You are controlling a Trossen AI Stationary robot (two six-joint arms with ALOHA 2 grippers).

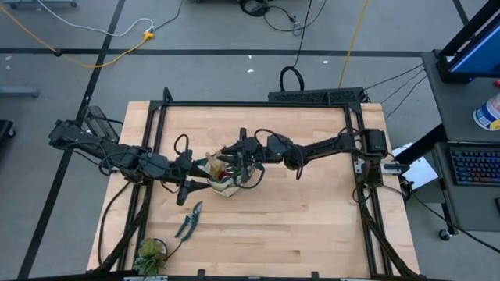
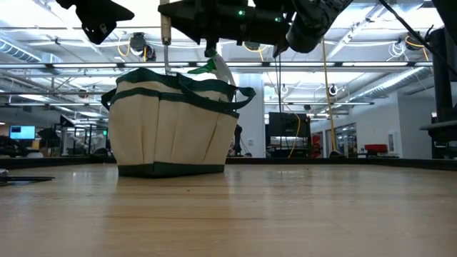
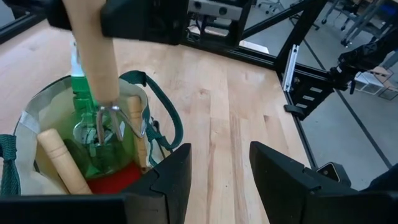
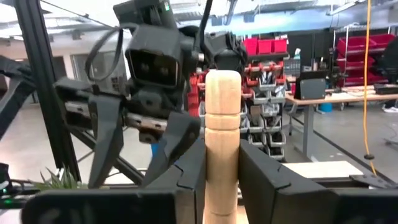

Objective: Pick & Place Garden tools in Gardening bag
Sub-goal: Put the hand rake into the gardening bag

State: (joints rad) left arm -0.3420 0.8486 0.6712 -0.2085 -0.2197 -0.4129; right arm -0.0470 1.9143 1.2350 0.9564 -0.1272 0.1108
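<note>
Hanging over the middle of the table, the right gripper was clenched on the wooden handle of a small fork, holding it upright with the metal tines pointing down into the mouth of the gardening bag. In the left wrist view the tines were down among the things already inside: a green spray bottle, two more wooden handles leaning against the bag's wall, and something red at the bottom. The bag stood upright on the wood, loop handles drooping over its dark green rim.

The left gripper hovered just beside the bag on its left side, fingers parted and nothing between them, with bare tabletop showing in the gap.

Closer to the table's front edge, well apart from the bag, the pruning shears lay flat on the wood, and a small leafy plant sat near the front left corner.
</note>
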